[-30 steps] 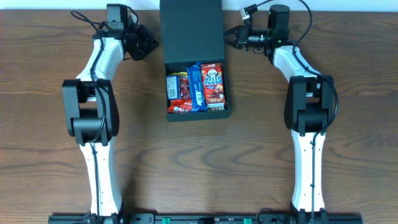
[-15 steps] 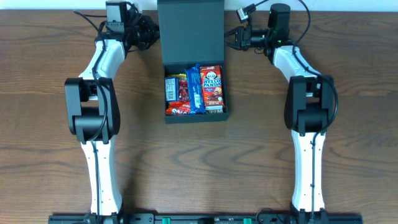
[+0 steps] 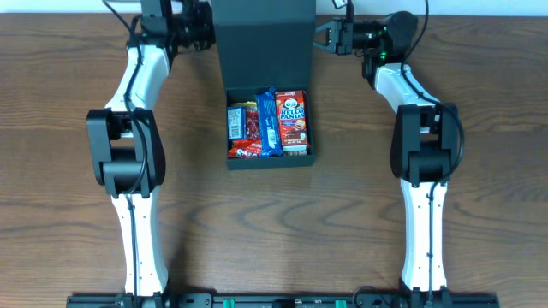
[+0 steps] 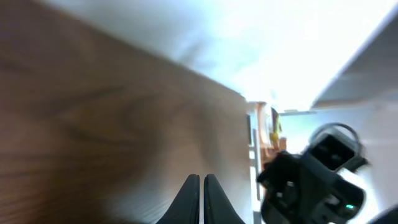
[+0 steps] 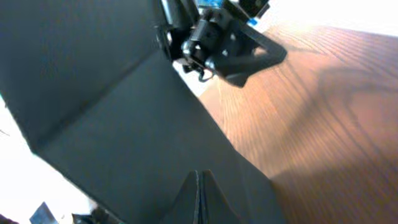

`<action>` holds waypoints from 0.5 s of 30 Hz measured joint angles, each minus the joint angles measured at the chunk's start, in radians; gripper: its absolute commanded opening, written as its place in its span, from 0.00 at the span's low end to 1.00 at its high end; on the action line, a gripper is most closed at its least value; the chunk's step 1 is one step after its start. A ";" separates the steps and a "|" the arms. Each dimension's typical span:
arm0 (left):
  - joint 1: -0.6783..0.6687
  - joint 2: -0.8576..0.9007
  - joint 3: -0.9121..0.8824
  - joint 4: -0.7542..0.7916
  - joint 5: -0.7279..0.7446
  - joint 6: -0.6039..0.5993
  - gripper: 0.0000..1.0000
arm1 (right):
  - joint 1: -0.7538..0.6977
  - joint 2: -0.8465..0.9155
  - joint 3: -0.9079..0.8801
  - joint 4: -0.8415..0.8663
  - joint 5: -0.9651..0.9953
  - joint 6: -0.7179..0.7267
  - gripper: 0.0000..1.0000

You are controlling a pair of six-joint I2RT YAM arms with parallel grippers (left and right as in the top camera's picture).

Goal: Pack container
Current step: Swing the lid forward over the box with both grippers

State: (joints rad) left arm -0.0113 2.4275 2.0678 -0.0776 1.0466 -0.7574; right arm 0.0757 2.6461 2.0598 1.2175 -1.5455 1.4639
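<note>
The dark container (image 3: 304, 160) sits at the table's far middle, open, with several snack packets (image 3: 267, 121) inside. Its flap lid (image 3: 264, 43) stands raised behind the packets and also fills much of the right wrist view (image 5: 112, 124). My left gripper (image 3: 204, 24) is at the lid's left edge; its fingers (image 4: 201, 186) are shut and empty over blurred wood. My right gripper (image 3: 320, 36) is at the lid's right edge; its fingers (image 5: 198, 186) are shut, tips against the lid's surface. The left arm's gripper shows beyond the lid in the right wrist view (image 5: 217, 43).
The brown wooden table (image 3: 479, 214) spreads round the container. The table's far edge and a white wall run just behind both grippers. Both arm bases stand at the near edge.
Both grippers moved up. The lid has tilted up from lying flat.
</note>
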 measured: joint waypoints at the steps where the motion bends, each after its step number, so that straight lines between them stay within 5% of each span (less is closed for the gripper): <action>1: 0.000 0.000 0.014 0.001 0.018 0.002 0.06 | 0.000 0.000 0.000 0.047 -0.001 0.053 0.02; 7: 0.000 -0.003 0.052 -0.004 0.121 0.025 0.06 | 0.000 0.000 0.000 0.162 0.000 0.270 0.02; 15: -0.002 -0.095 0.052 -0.123 0.171 0.134 0.06 | 0.008 -0.019 0.000 0.165 -0.001 0.320 0.02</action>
State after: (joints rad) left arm -0.0128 2.3322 2.1197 -0.2008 1.2179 -0.6231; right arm 0.0841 2.6266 2.0598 1.3823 -1.5463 1.7844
